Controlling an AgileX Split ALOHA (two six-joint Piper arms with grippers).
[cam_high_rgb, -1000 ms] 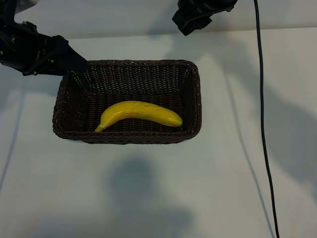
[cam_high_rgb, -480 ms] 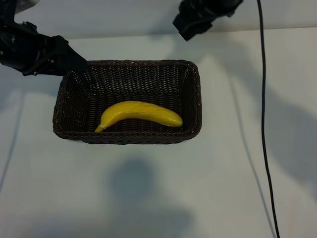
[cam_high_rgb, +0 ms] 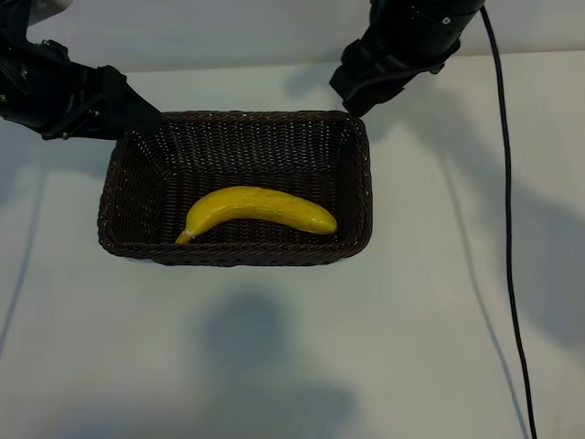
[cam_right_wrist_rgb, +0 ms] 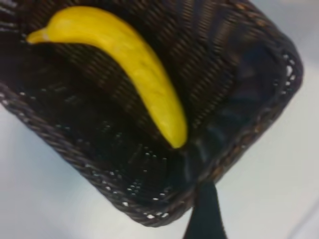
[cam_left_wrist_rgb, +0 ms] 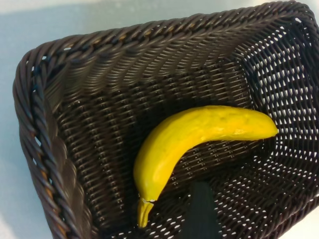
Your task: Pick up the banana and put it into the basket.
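The yellow banana [cam_high_rgb: 260, 208] lies on the floor of the dark woven basket [cam_high_rgb: 238, 258], along its near side, stem end to the left. Nothing grips it. My left gripper [cam_high_rgb: 142, 114] hangs open over the basket's far left corner; its wrist view shows the banana [cam_left_wrist_rgb: 194, 134], the basket's rim [cam_left_wrist_rgb: 35, 124] and one dark fingertip [cam_left_wrist_rgb: 199, 214] over the weave. My right gripper [cam_high_rgb: 355, 91] is open above the basket's far right corner. From its wrist I see the banana [cam_right_wrist_rgb: 139, 64], the basket's rim [cam_right_wrist_rgb: 99, 184] and one fingertip [cam_right_wrist_rgb: 204, 214] beyond that rim.
The basket stands on a white table [cam_high_rgb: 274, 347]. A black cable [cam_high_rgb: 507, 238] runs down the right side of the table from the right arm. Soft shadows fall on the surface in front of the basket.
My right arm has come down and to the right, toward the basket's far right corner. The left arm, the banana and the basket have not moved.
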